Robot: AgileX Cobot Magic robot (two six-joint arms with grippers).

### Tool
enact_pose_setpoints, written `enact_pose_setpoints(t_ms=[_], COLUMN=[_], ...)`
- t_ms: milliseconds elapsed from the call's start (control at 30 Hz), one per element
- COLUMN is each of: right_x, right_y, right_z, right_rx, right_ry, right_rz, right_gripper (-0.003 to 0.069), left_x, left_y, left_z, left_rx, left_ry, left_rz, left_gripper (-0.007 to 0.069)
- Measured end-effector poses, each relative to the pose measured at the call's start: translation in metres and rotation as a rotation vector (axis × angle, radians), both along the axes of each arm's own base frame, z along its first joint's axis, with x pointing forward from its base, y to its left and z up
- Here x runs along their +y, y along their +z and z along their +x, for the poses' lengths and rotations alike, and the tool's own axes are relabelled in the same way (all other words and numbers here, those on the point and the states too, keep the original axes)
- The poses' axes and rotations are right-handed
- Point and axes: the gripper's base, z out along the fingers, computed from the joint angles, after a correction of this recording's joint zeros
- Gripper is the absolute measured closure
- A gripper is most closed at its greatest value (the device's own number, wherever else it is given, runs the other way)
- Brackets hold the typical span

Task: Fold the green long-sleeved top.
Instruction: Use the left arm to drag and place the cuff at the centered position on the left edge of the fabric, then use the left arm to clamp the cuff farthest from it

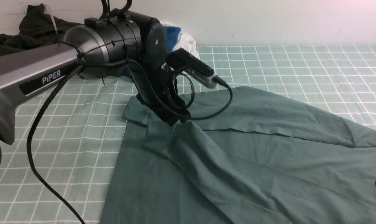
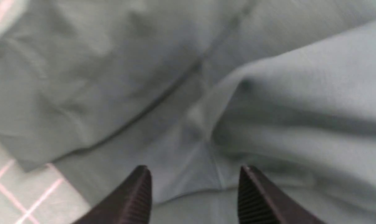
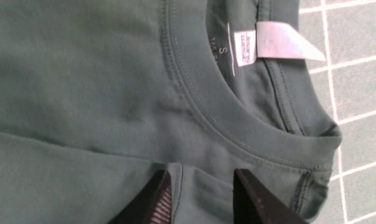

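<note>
Across the checked surface, the green long-sleeved top lies spread.
Left hand hangs released over a raised ridge of cloth, right hand released beside the collar, probably so both ends can be pinched together.

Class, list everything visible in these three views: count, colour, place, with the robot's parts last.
Green-and-white checked tablecloth: one, pale green with white lines, underneath everything.
Green long-sleeved top: one, dull green, spread on the tablecloth, centre to right.
White fabric neck tags: two, white, inside the top's collar.
Dark crumpled garment pile: one, near-black, far left at the back.
White-and-blue crumpled cloth: one, behind the left arm.
Left arm: one, grey and black, reaching over the top.
Left gripper: one, black, open, over the top's fabric.
Right gripper: one, black, open, at the collar.
</note>
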Motion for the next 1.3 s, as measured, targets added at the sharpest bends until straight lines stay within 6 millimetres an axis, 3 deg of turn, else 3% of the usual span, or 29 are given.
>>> enact_pose_setpoints(t_ms=[167,267,300,367,500,667,733,867,900,1067,1300], right_x=[0.0,0.008,0.008,0.02,0.029,0.031,0.031,0.031,0.031,0.031,0.031], right_y=[0.019,0.029,0.029,0.028,0.027,0.027,0.027,0.028,0.028,0.028,0.028], right_z=[0.011,0.019,0.019,0.021,0.024,0.024,0.024,0.024,0.024,0.024,0.024], right_rx=[-0.036,-0.057,-0.057,-0.057,-0.071,-0.076,-0.076,-0.076,-0.076,-0.076,-0.076], right_ry=[-0.015,0.024,0.029,0.102,0.169,0.189,0.19,0.191,0.191,0.191,0.192], right_rz=[0.002,0.056,0.06,0.104,0.145,0.148,0.149,0.15,0.15,0.15,0.149], right_gripper=[0.0321,0.0315,0.0314,0.0312,0.0312,0.0312,0.0312,0.0312,0.0312,0.0312,0.0312], left_x=[0.035,0.07,0.073,0.094,0.108,0.109,0.108,0.107,0.107,0.107,0.101], left_y=[0.009,-0.011,-0.011,-0.039,-0.075,-0.098,-0.099,-0.099,-0.099,-0.085,-0.036], left_z=[0.027,0.054,0.054,0.071,0.087,0.095,0.095,0.095,0.094,0.093,0.083], left_rx=[0.003,0.056,0.054,0.102,0.122,0.115,0.119,0.125,0.13,0.112,0.041], left_ry=[0.144,0.261,0.266,0.343,0.409,0.43,0.426,0.423,0.419,0.411,0.357], left_rz=[-0.035,-0.095,-0.096,-0.148,-0.2,-0.223,-0.226,-0.231,-0.228,-0.234,-0.265], left_gripper=[0.0155,0.0152,0.0152,0.0152,0.0152,0.0157,0.0183,0.0318,0.0402,0.0594,0.0606])
